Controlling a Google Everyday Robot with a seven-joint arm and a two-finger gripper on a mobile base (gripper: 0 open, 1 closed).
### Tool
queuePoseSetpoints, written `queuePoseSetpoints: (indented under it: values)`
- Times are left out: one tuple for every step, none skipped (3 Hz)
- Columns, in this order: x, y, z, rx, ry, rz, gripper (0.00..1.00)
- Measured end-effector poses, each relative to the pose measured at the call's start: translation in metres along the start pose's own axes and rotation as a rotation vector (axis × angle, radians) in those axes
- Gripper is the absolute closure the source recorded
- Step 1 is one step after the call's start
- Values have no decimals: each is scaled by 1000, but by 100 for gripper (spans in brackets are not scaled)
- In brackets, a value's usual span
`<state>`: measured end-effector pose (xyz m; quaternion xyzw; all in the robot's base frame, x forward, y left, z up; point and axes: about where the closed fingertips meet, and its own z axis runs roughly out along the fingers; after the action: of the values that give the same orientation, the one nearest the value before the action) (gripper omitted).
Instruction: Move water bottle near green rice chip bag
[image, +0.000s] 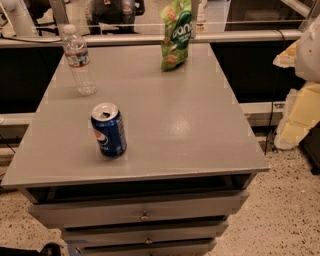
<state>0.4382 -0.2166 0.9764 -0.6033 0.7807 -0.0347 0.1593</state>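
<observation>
Grey laminate covers the cabinet (190, 125), whose flat top serves as the work surface, with shallow drawers (145, 215) stacked below its front edge and a speckled floor (285, 210) around it. At the right border, off the side of the cabinet and well apart from everything on it, hangs a pale cream and white form that I take to be the robot's arm with its gripper (300, 117). It holds nothing, and I cannot tell whether it is wide or narrow. Parked out there it leaves the whole top open to view, which suits a reach that has not yet begun. Next in size, the green rice chip bag (176, 34) stands upright at the back edge, a little right of the middle, leaning slightly. As the landmark of the task it has bare surface on both sides, so there is room to set something down beside it. The water bottle (79, 61) stands upright at the back left corner, cap up, well apart from the bag and touching nothing. Its position means the job looks undone, and an upright stance should let a grasp come in from the side around its ribbed body. Smallest, a blue soda can (108, 130) stands nearer the front left, between the bottle and the front edge, out of the likely path along the back.
</observation>
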Motion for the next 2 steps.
queuePoseSetpoints:
  values:
    - [-2,-1,-1,11,-8,1,0]
    - [-15,-3,15,18,-75,32,0]
